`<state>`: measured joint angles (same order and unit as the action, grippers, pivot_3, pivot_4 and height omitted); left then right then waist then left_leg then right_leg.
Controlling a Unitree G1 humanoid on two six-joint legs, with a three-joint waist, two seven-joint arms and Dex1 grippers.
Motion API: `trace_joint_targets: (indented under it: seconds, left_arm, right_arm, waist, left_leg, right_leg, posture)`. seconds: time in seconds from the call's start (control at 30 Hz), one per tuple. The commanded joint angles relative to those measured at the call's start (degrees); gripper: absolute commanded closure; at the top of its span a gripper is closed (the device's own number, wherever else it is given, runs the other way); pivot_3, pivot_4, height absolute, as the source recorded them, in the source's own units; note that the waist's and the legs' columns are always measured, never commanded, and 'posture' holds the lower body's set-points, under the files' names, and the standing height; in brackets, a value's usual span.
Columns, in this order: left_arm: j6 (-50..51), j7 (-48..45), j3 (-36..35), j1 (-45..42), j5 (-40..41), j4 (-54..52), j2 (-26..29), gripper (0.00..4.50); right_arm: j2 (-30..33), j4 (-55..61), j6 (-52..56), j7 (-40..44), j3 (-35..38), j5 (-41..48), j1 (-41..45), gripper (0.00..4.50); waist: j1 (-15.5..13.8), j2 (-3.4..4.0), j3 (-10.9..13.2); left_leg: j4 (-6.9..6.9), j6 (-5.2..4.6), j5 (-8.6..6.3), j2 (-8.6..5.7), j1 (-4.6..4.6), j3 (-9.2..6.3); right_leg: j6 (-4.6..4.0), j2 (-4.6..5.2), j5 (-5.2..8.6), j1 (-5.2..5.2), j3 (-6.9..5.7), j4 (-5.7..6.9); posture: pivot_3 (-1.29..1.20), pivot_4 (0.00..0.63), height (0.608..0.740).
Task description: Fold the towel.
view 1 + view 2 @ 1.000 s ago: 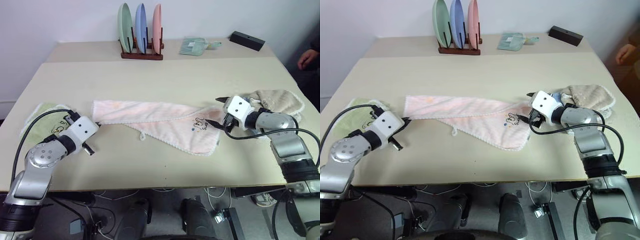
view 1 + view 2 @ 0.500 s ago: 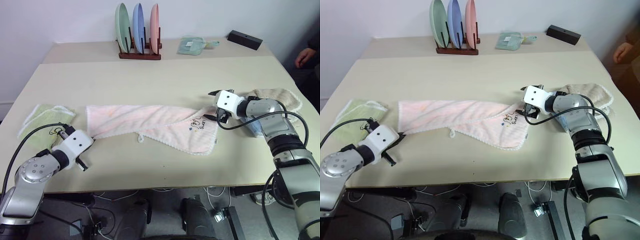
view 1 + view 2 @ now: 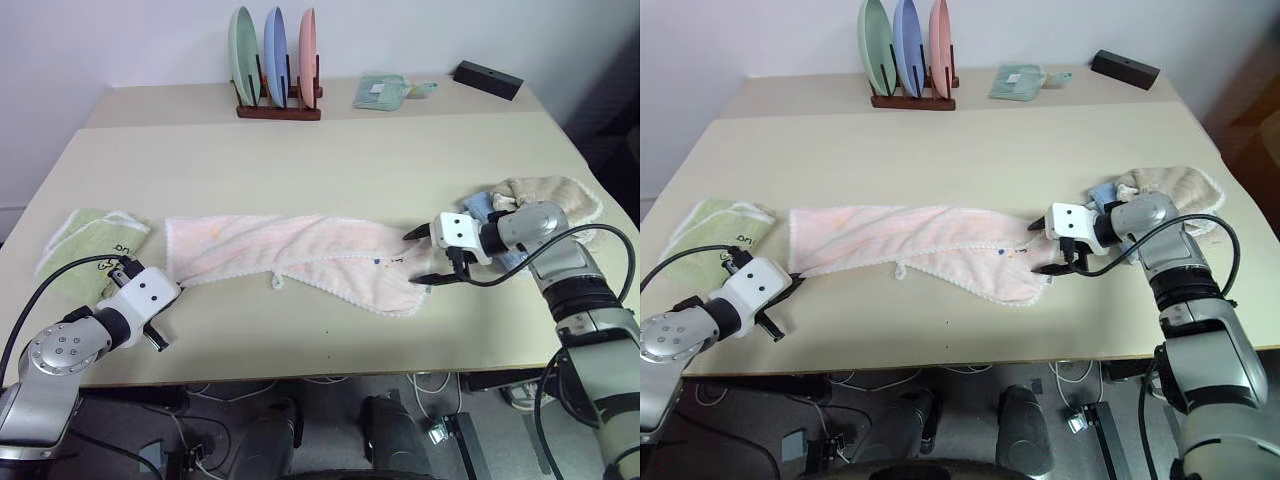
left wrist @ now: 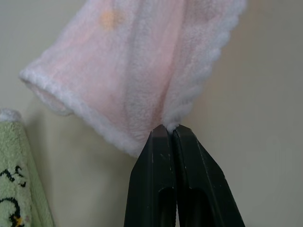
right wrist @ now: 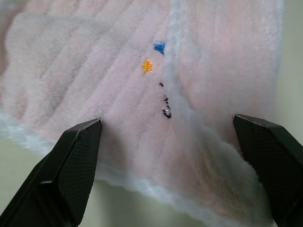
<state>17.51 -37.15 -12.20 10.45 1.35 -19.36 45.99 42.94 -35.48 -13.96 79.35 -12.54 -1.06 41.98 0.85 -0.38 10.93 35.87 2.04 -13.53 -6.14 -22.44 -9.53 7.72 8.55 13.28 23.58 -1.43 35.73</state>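
The pale pink towel [image 3: 290, 250] lies stretched left to right across the middle of the table, white trim along its near edge and a small loop [image 3: 276, 283] hanging from it. My left gripper [image 3: 170, 290] is shut on the towel's near left corner; in the left wrist view the black fingers [image 4: 163, 156] pinch the white trim. My right gripper [image 3: 412, 258] is open over the towel's right end, one finger on each side of it. In the right wrist view the dark logo [image 5: 165, 101] sits between the spread fingers, partly folded under a ridge of cloth.
A light green towel [image 3: 90, 245] lies at the left edge beside my left arm. Beige [image 3: 555, 195] and blue [image 3: 480, 205] cloths are bunched behind my right gripper. At the back stand a plate rack [image 3: 275, 70], a small green dustpan [image 3: 385, 90] and a black box [image 3: 488, 80].
My left gripper drew the towel's left corner back toward the near left, stretching the towel out. My right gripper swung round and dipped onto the towel's right end, staying open.
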Motion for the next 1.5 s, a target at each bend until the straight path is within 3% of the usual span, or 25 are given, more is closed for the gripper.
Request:
trace_joint_targets:
  seconds: [0.03, 0.23, 0.27, 0.33, 0.4, 0.57, 0.6, 0.83, 0.93, 1.13, 1.27, 1.4, 1.5]
  left_arm:
    - [-0.5, -0.14, -0.21, -0.69, -0.32, -0.96, 0.24, 4.47]
    - [-1.0, -0.4, 0.97, -2.43, -0.46, 0.34, 0.19, 4.47]
    - [-1.19, -0.43, 1.26, -2.69, -0.53, 0.58, 0.17, 4.49]
    - [-1.46, -0.4, 1.62, -2.91, -0.56, 0.83, 0.12, 4.5]
    - [-1.64, -0.32, 1.72, -2.92, -0.46, 0.96, 0.1, 4.5]
    - [-2.09, -0.08, 1.39, -2.0, -0.48, 1.09, -0.01, 4.5]
    - [-2.17, -0.06, 1.26, -1.8, -0.47, 1.12, -0.01, 4.5]
    - [-1.79, 0.17, 0.0, -5.0, 1.65, 2.51, -0.69, 4.5]
    - [-3.49, 2.63, 0.91, -16.95, 0.7, 10.32, -1.0, 4.5]
    - [-11.28, 12.36, 0.88, -48.89, -2.08, 33.85, -2.15, 4.5]
    - [-16.27, 13.95, -0.19, -60.36, -1.61, 43.73, -0.09, 4.5]
    - [-16.24, 7.76, -1.25, -57.24, 1.7, 40.51, 2.77, 4.5]
    - [-11.13, 0.88, -5.83, -42.39, 7.39, 27.76, 4.56, 4.5]
  right_arm:
    - [1.7, 5.79, 2.29, -2.18, 2.81, 1.31, -0.92, 0.0]
    - [2.34, 2.83, -3.26, -12.07, 2.28, -4.84, 0.81, 0.0]
    - [2.26, 2.03, -4.12, -13.32, 2.21, -5.57, 1.27, 0.25]
    - [2.14, 1.22, -4.76, -13.91, 2.06, -5.87, 1.68, 0.8]
    - [2.36, 0.85, -5.68, -14.02, 1.68, -6.38, 1.87, 1.69]
    - [2.97, 1.0, -6.53, -13.77, 1.97, -6.62, 2.09, 4.31]
    - [3.17, 1.25, -6.53, -13.58, 2.07, -6.55, 2.0, 4.41]
    - [3.6, 2.78, -6.46, -16.12, 3.43, -6.23, 3.35, 4.41]
    - [2.32, -1.81, -6.61, -24.29, 4.15, -9.08, 10.33, 4.41]
    - [1.86, -16.34, -9.22, -45.01, 2.55, -17.71, 27.97, 4.41]
    - [2.12, -18.62, -11.78, -47.65, 3.2, -17.27, 33.49, 4.41]
    - [3.06, -13.67, -12.76, -40.05, 4.86, -11.8, 30.67, 4.41]
    - [5.72, -0.83, -8.83, -27.21, 5.87, -3.51, 18.93, 4.41]
  waist:
    - [-0.01, 0.0, 0.0]
    - [-0.09, 0.0, 0.0]
    - [-0.08, 0.0, 0.0]
    - [-0.08, 0.0, 0.0]
    - [-0.01, -0.01, 0.0]
    - [-0.03, -0.01, 0.0]
    - [-0.03, -0.01, 0.0]
    - [-0.05, -0.01, 0.0]
    - [-0.09, 0.04, 0.09]
    - [-0.04, -0.1, 0.1]
    - [0.62, -0.11, 0.09]
    - [2.44, -0.1, 0.1]
    - [3.25, -0.08, 0.09]
  left_leg:
    - [0.0, 0.0, 0.0, 0.0, 0.0, 0.01]
    - [0.03, 0.0, 0.0, 0.0, 0.0, 0.1]
    - [0.03, 0.0, 0.0, -0.01, 0.0, 0.12]
    - [0.04, 0.0, 0.0, -0.02, 0.0, 0.14]
    - [0.03, 0.0, 0.0, -0.01, 0.0, 0.14]
    - [0.03, 0.0, 0.0, -0.01, 0.0, 0.14]
    - [0.03, 0.0, 0.0, -0.02, 0.0, 0.14]
    - [0.04, 0.0, 0.0, -0.01, 0.0, 0.13]
    - [0.15, 0.04, 0.03, -0.03, -0.04, 0.13]
    - [0.1, 0.29, 0.19, -0.13, -0.1, 0.01]
    - [0.05, 0.46, 0.28, -0.14, -0.44, 0.19]
    - [0.05, 0.39, 0.24, -0.15, -0.86, 0.35]
    - [-0.01, 0.36, 0.22, -0.09, -0.85, 0.34]
  right_leg:
    - [0.0, 0.0, 0.0, 0.0, 0.01, 0.01]
    - [0.0, 0.0, 0.0, 0.04, 0.07, 0.08]
    - [0.0, 0.01, 0.0, 0.04, 0.08, 0.08]
    - [0.0, 0.01, 0.0, 0.06, 0.1, 0.09]
    - [0.0, 0.0, 0.0, 0.07, 0.11, 0.12]
    - [0.0, 0.01, 0.0, 0.07, 0.11, 0.13]
    - [0.0, 0.01, 0.0, 0.07, 0.11, 0.13]
    - [0.0, 0.0, 0.0, 0.07, 0.12, 0.15]
    - [0.0, 0.0, 0.0, 0.14, 0.12, 0.31]
    - [-0.06, -0.04, -0.05, 0.23, 0.09, 0.34]
    - [-0.01, 0.02, -0.01, 0.67, 0.12, 0.31]
    - [0.01, 0.08, -0.03, 1.06, 0.13, 0.33]
    - [0.02, 0.06, -0.02, 1.07, 0.14, 0.31]
  posture:
    - [0.0, 0.15, 0.737]
    - [0.0, 0.15, 0.737]
    - [0.0, 0.15, 0.737]
    - [0.0, 0.15, 0.737]
    - [0.0, 0.15, 0.737]
    - [0.0, 0.15, 0.737]
    - [0.0, 0.15, 0.737]
    - [0.0, 0.15, 0.737]
    - [0.0, 0.15, 0.737]
    - [0.0, 0.15, 0.737]
    - [0.0, 0.15, 0.737]
    - [0.0, 0.15, 0.737]
    - [0.0, 0.15, 0.737]
